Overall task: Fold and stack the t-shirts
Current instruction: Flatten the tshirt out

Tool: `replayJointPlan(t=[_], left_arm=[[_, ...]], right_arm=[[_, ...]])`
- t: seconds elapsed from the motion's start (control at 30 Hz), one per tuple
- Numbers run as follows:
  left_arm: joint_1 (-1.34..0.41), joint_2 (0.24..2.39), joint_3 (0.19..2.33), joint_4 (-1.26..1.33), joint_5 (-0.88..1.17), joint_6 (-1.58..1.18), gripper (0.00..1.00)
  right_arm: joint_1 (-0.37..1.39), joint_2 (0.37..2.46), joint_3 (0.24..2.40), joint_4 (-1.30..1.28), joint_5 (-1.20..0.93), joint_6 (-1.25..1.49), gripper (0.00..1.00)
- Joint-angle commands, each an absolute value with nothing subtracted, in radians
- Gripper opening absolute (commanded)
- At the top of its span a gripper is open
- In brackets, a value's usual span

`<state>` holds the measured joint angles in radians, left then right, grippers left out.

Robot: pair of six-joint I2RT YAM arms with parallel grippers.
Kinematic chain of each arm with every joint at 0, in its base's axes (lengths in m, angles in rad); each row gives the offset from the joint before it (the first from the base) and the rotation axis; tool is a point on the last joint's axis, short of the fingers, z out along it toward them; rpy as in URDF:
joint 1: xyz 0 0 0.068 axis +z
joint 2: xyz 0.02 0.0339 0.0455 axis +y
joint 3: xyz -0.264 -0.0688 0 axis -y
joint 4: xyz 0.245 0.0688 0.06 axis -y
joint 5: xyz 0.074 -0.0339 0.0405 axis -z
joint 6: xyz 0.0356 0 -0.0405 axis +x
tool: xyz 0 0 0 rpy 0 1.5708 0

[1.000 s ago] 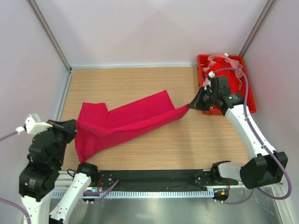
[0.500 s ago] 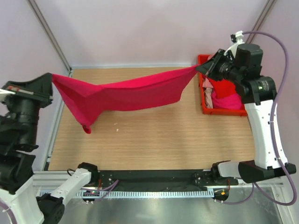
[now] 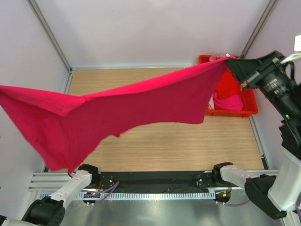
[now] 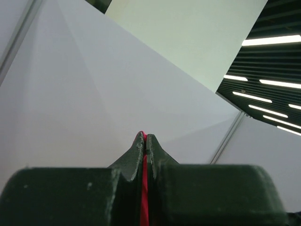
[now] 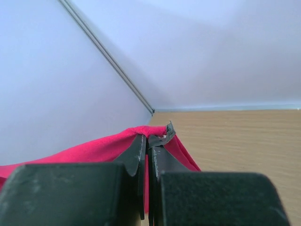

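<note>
A crimson-magenta t-shirt [image 3: 117, 113] hangs stretched in the air above the table, spanning from the left edge of the top view to the upper right. My right gripper [image 3: 231, 61] is shut on its right corner; in the right wrist view the cloth [image 5: 94, 148] drapes over the closed gripper [image 5: 146, 137]. My left gripper [image 4: 145, 137] is out of the top view. Its wrist view shows it shut on a thin red strip of t-shirt [image 4: 143, 193], pointing at the wall. A red t-shirt [image 3: 230, 84] and a pink t-shirt [image 3: 225, 101] lie in the bin.
The red plastic bin [image 3: 250, 107] sits at the table's back right corner, partly hidden by the raised shirt. The wooden table [image 3: 188, 146] lies under the hanging cloth. White walls enclose the left, back and right sides.
Both arms have risen and spread apart. The crimson shirt has left the table and now hangs taut in the air between them, much nearer the top camera.
</note>
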<state>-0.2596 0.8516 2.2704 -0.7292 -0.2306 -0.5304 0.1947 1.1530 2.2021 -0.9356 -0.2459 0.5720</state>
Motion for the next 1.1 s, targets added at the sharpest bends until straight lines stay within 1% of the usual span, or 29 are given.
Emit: replayJointPlan(t=[0.0,0.07,0.1,0.13,0.17,0.27,0.3,0.4,0.43,0.5,0.53,0.63,0.67,0.7,0.73,0.77,0.87,0.9,1.0,1.07], left_arm=[[-0.255,0.858,2.223,-0.666,-0.241,-0.466,0.0],[-0.256,0.856,2.114,-0.621,-0.25,-0.45,0.0],[-0.256,0.864,2.026,-0.577,-0.261,-0.442,0.0],[-0.258,0.87,2.025,-0.556,-0.261,-0.439,0.0],[-0.258,0.883,1.944,-0.536,-0.262,-0.434,0.0],[-0.258,0.963,1.825,-0.473,-0.264,-0.408,0.0],[-0.256,0.986,1.8,-0.456,-0.264,-0.397,0.0],[-0.255,1.092,1.688,-0.388,-0.303,-0.345,0.0],[-0.25,1.147,1.665,-0.352,-0.319,-0.335,0.0],[-0.226,1.219,1.619,-0.336,-0.313,-0.334,0.01],[-0.194,1.294,1.606,-0.319,-0.304,-0.34,0.0],[-0.149,1.415,1.577,-0.29,-0.258,-0.379,0.0],[-0.129,1.498,1.583,-0.279,-0.247,-0.383,0.0],[-0.124,1.546,1.586,-0.267,-0.247,-0.38,0.0],[-0.121,1.59,1.609,-0.256,-0.241,-0.377,0.0],[-0.114,1.679,1.627,-0.255,-0.236,-0.379,0.0],[-0.103,1.804,1.732,-0.258,-0.201,-0.39,0.0],[-0.101,1.872,1.761,-0.267,-0.196,-0.39,0.0],[-0.097,2.0,1.864,-0.296,-0.193,-0.394,0.0],[-0.094,2.043,1.929,-0.31,-0.196,-0.399,0.0]], right_arm=[[0.196,1.121,2.16,-0.827,-0.183,0.584,0.01],[0.198,1.12,2.051,-0.772,-0.137,0.589,0.01],[0.198,1.126,1.966,-0.718,-0.133,0.595,0.01],[0.198,1.135,1.924,-0.695,-0.13,0.595,0.01],[0.198,1.146,1.889,-0.675,-0.117,0.595,0.01],[0.198,1.213,1.766,-0.583,-0.092,0.592,0.01],[0.198,1.265,1.726,-0.562,-0.075,0.585,0.01],[0.196,1.359,1.678,-0.482,-0.034,0.552,0.01],[0.196,1.43,1.674,-0.456,-0.02,0.54,0.01],[0.193,1.497,1.663,-0.422,-0.005,0.508,0.01],[0.192,1.576,1.655,-0.388,0.035,0.5,0.01],[0.175,1.701,1.669,-0.332,0.037,0.495,0.01],[0.169,1.788,1.677,-0.316,0.032,0.494,0.01],[0.167,1.83,1.702,-0.304,0.031,0.491,0.01],[0.161,1.876,1.727,-0.298,0.028,0.486,0.01],[0.158,1.97,1.755,-0.296,0.023,0.477,0.01],[0.146,2.104,1.903,-0.331,0.015,0.459,0.01],[0.143,2.179,1.981,-0.357,0.015,0.459,0.01],[0.129,2.29,2.096,-0.383,-0.02,0.466,0.01],[0.124,2.333,2.143,-0.396,-0.029,0.457,0.01]])
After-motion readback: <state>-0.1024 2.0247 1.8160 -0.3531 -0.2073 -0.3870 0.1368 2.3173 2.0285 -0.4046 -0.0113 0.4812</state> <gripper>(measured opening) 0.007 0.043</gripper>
